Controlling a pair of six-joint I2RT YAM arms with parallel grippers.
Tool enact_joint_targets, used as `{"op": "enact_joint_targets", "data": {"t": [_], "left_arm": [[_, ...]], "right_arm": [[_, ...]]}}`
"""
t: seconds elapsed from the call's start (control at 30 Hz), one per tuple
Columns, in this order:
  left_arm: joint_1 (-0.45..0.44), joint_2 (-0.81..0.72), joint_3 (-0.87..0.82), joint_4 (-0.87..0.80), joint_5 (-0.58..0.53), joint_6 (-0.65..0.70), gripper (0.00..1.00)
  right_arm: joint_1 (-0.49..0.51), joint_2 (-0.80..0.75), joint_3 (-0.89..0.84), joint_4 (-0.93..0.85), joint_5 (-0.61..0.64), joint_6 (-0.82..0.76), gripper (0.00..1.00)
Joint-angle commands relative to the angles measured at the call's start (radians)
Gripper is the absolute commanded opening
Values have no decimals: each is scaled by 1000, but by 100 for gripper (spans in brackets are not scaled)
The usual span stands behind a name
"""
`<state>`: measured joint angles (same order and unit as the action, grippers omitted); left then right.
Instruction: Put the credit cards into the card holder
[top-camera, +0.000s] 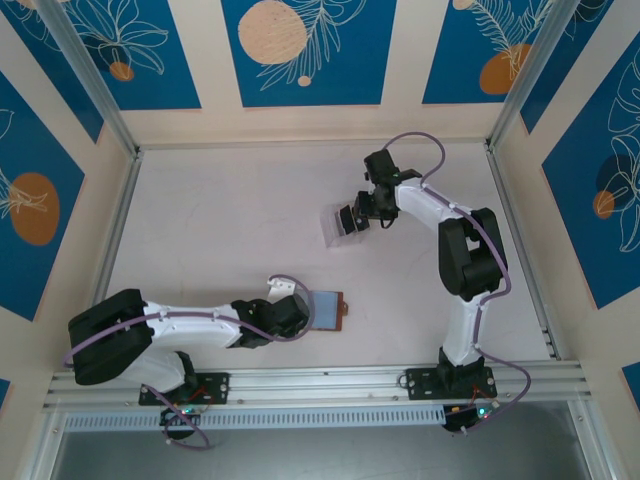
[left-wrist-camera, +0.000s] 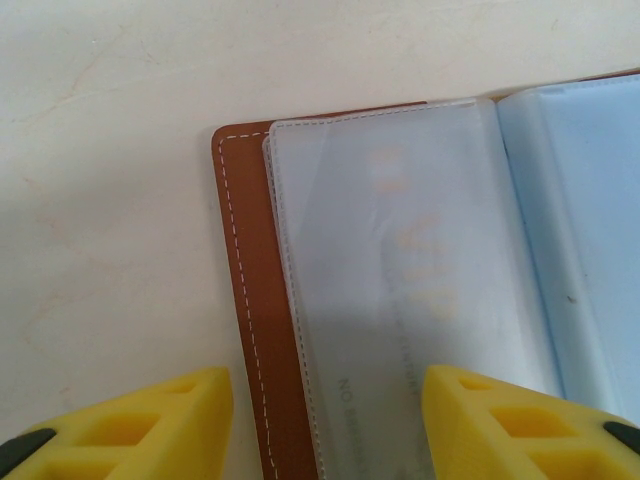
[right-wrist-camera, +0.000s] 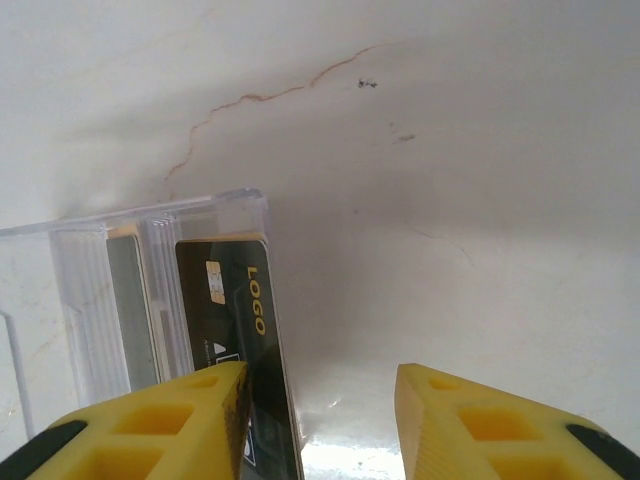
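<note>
We judge the step in hand to be picking a card from the clear stand (top-camera: 337, 226). The right gripper (right-wrist-camera: 320, 425) hangs over it with its jaws open. A black credit card (right-wrist-camera: 232, 300) marked LOGO stands upright in the stand, just beside the inner face of one finger, and the other finger is well clear of it. Nothing is clamped. A paler card (right-wrist-camera: 125, 300) stands in a slot behind it.

The card holder (top-camera: 330, 308) lies open on the surface (top-camera: 220, 220) under the left gripper, a short way in front of the stand. The left gripper (left-wrist-camera: 325, 425) hovers over it with its jaws apart. One finger is above a frosted sleeve (left-wrist-camera: 400, 280) and the other is off the brown edge. We cannot tell whether it presses down.

Next, the right jaws need to close on the black card's faces, lift it straight out of its slot and carry it across to a sleeve opening.
</note>
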<state>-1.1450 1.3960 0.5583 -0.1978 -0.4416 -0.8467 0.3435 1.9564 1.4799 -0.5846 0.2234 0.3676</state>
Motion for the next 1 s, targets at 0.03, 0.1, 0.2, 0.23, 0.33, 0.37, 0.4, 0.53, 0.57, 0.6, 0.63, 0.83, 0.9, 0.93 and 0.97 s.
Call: {"op": "enact_joint_targets", "data": {"t": [0.03, 0.1, 0.2, 0.23, 0.33, 0.37, 0.4, 0.53, 0.57, 0.6, 0.63, 0.83, 0.9, 0.93, 0.97], "left_arm": [[10, 2, 11, -28, 11, -6, 52], [10, 2, 11, -29, 11, -6, 52], [10, 0, 10, -30, 11, -6, 52], [10, -2, 10, -31, 11, -7, 52], [11, -37, 23, -67, 6, -5, 52], [11, -64, 36, -97, -1, -3, 52], [11, -105, 49, -133, -11, 1, 53], [29, -285, 121, -276, -47, 27, 60], [40, -312, 140, -294, -42, 44, 61], [62, -326, 165, -299, -14, 72, 62], [93, -323, 193, -297, 32, 102, 63], [281, -101, 402, -177, 326, 226, 65], [332, 17, 492, -134, 416, 242, 66], [355, 77, 538, -114, 454, 245, 66], [373, 136, 577, -102, 487, 246, 66]], "right_arm": [[-4, 13, -17, 12, -38, 15, 44], [-5, 18, -18, 18, -52, 16, 44], [-4, 22, -23, 30, -83, 22, 45], [-5, 24, -24, 32, -85, 24, 45], [-7, 26, -24, 31, -81, 25, 44], [-8, 24, -26, 31, -81, 25, 43], [-8, 22, -29, 30, -79, 25, 43], [-6, 20, -26, 24, -78, 24, 43], [-6, 19, -26, 23, -78, 24, 43], [-6, 19, -23, 22, -75, 24, 43], [-6, 20, -22, 18, -72, 22, 43], [0, 25, -14, 12, -71, 19, 43], [4, 32, -9, 9, -71, 18, 43], [6, 36, -9, 8, -69, 17, 43], [6, 39, -8, 8, -67, 16, 43]]}}
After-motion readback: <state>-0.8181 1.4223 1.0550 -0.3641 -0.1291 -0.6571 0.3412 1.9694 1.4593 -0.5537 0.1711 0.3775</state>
